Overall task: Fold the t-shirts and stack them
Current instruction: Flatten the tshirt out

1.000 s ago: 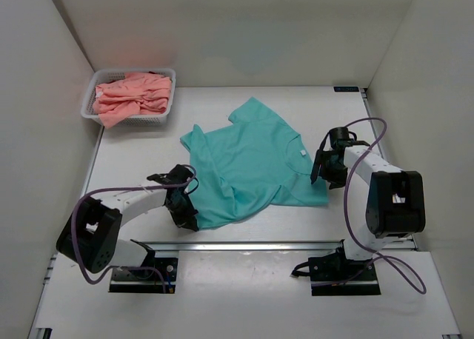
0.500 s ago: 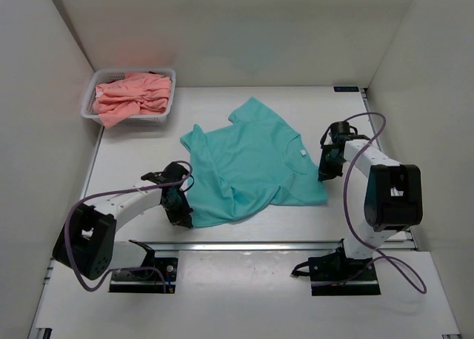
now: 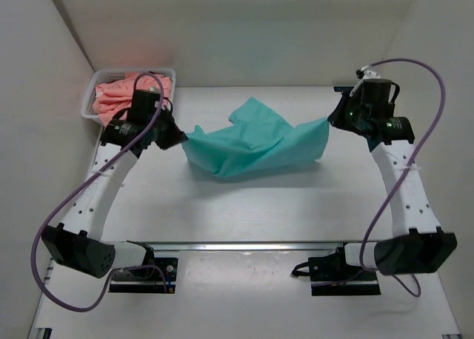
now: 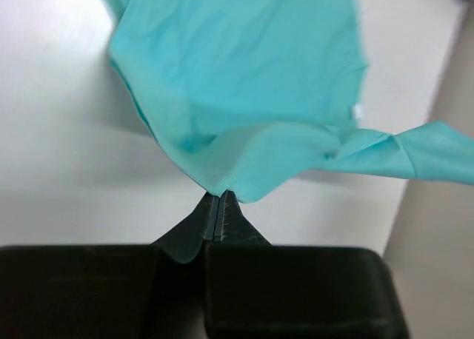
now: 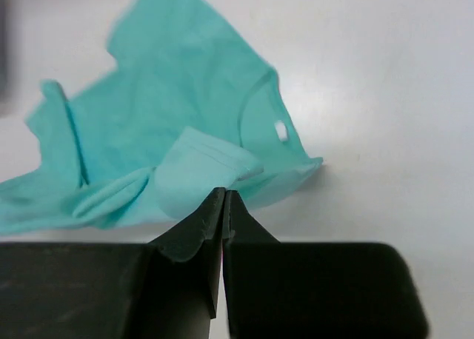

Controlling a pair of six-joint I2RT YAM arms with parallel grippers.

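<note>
hanging t-shirt (image 3: pixel 252 143), between left tool (image 3: pixel 180 137), right tool (image 3: pixel 333 118)

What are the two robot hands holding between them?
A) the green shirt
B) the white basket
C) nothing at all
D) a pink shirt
A: the teal-green t-shirt is stretched between the left gripper and the right gripper, each shut on an edge of it.
</note>
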